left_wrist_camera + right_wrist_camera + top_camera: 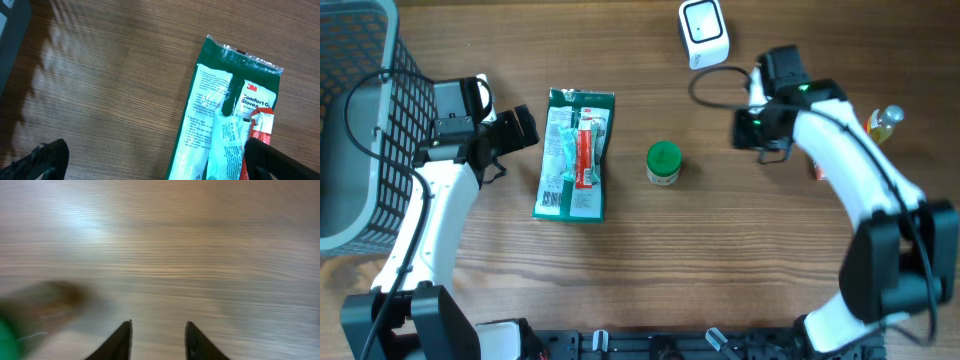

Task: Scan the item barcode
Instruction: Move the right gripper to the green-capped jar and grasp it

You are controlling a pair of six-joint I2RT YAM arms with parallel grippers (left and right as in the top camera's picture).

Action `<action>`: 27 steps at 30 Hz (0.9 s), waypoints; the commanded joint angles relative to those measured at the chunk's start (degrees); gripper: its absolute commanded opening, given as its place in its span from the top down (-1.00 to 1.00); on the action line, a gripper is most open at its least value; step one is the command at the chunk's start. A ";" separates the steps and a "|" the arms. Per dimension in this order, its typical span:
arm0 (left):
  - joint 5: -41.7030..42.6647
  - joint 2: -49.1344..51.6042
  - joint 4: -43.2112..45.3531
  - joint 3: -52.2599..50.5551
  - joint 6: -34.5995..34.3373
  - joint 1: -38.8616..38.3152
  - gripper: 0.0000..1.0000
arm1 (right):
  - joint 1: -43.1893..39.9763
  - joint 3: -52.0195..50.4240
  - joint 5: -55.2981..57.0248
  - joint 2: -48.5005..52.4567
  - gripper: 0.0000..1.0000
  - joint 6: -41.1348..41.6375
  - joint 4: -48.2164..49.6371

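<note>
1. Glove pack (574, 153): flat on the tabletop (720, 250) at 9 o'clock of the green-lidded jar (663, 163), label up.
2. Left hand (155, 150): spread wide at the pack's 9 o'clock, probably poised to grasp.
3. Right hand (158, 325): fingers parted, empty, at 5 o'clock of the scanner (704, 32).

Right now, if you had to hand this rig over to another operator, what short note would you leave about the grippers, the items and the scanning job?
Left gripper: open, empty, close beside the glove pack.
Right gripper: open, empty, over bare table to the right of the green-lid jar.
White scanner: lying at the top of the overhead view, nothing holding it.
Done: nothing that shows; no item is held.
Left: pick up an item and bring its barcode to the scanner.
</note>
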 commanded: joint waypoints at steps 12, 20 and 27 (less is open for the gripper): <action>0.68 -0.07 0.15 0.42 0.94 0.35 -1.00 | 23.93 1.44 11.72 -1.16 -0.97 31.74 6.51; 0.66 -0.07 0.15 0.42 0.94 0.35 -1.00 | 26.23 1.44 18.08 6.16 -0.94 37.24 6.27; 0.66 -0.07 0.15 0.42 0.94 0.33 -1.00 | 26.23 1.44 18.05 9.20 -0.62 37.03 6.25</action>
